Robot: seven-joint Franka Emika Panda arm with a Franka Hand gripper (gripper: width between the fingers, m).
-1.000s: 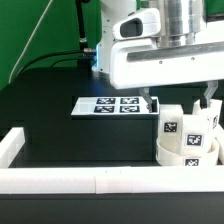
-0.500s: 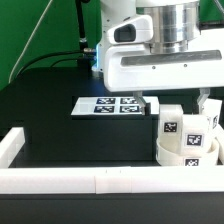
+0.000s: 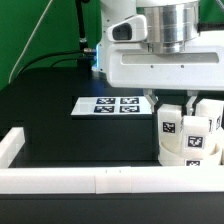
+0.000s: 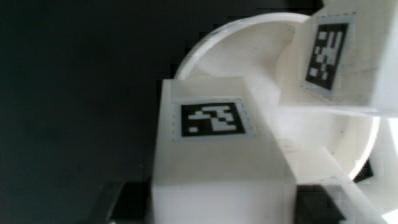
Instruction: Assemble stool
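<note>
The stool's seat (image 3: 187, 150) sits by the white rail (image 3: 90, 180) at the exterior view's right, tagged legs (image 3: 171, 122) standing on it, the marker board (image 3: 110, 105) nearby. The gripper (image 3: 178, 98) hangs just above; its fingers are closed on a leg. The wrist view shows one leg (image 4: 222, 135) close against the seat's curved rim (image 4: 249, 45).

Matt white plastic legs (image 3: 172, 125) and seat disc (image 3: 185, 158) (printed black-and-white tags); smooth black table (image 3: 60, 120); glossy white arm casing (image 3: 160, 65).
</note>
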